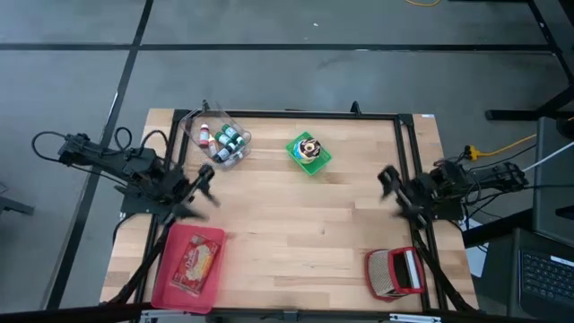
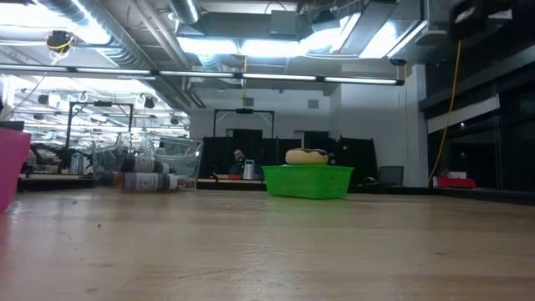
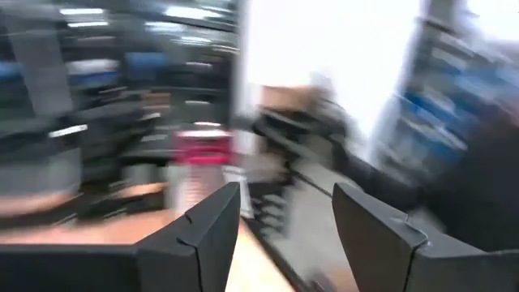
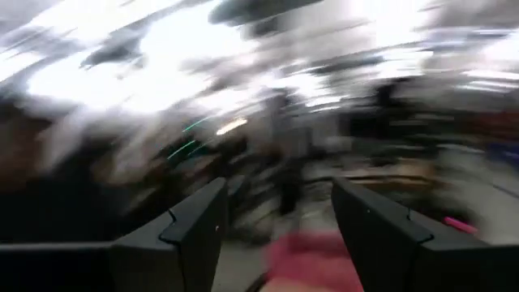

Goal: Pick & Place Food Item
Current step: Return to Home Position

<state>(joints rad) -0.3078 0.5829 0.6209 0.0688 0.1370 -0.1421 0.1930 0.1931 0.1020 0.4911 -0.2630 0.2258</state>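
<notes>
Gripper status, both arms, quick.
Left gripper: open, holding nothing, over the table near its left edge.
Right gripper: open, holding nothing, near the right edge.

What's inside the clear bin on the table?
The clear bin holds several small bottles lying piled together; they overlap, so the count and any underneath are hidden.

Bottles (image 1: pixel 224 142) lying in bin (image 1: pixel 193 135) at worktop's (image 1: pixel 296 224) rear left, basket (image 1: pixel 293 149) sitting to its right, tray (image 1: pixel 170 269) lying front left, container (image 1: pixel 395 272) front right.
</notes>
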